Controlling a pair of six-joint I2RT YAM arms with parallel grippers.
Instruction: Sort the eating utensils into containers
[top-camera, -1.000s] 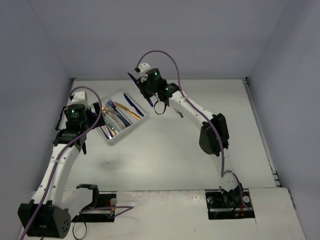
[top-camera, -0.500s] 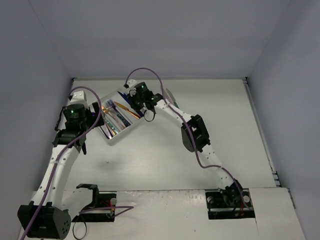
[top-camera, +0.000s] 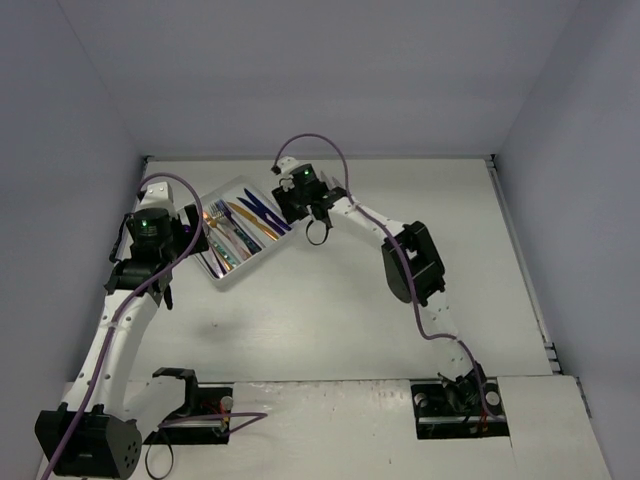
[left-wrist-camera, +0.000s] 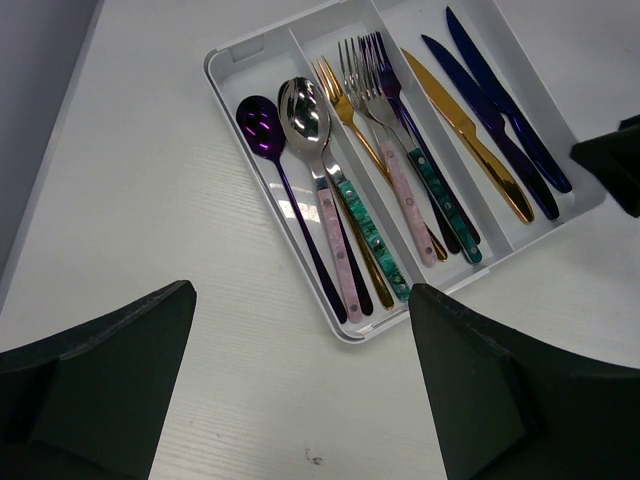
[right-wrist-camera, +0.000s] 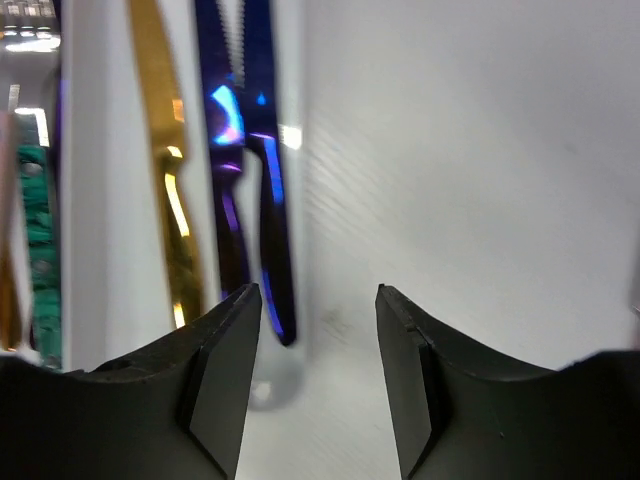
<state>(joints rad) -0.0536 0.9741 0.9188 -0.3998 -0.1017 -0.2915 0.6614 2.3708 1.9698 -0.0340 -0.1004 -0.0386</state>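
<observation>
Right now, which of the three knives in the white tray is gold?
The gold knife, lying against the divider next to the forks. The two dark blue knives lie nearer the outer wall of the tray.

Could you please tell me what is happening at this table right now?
Cutlery is being sorted into a white tray. The right gripper hovers at the edge of its knife compartment, jaws parted and empty, by the dark blue knives beside the gold knife. The left gripper hangs near the tray, wide open, holding nothing.

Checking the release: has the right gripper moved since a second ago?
Yes: the right gripper is lower now, beside the tray.
</observation>
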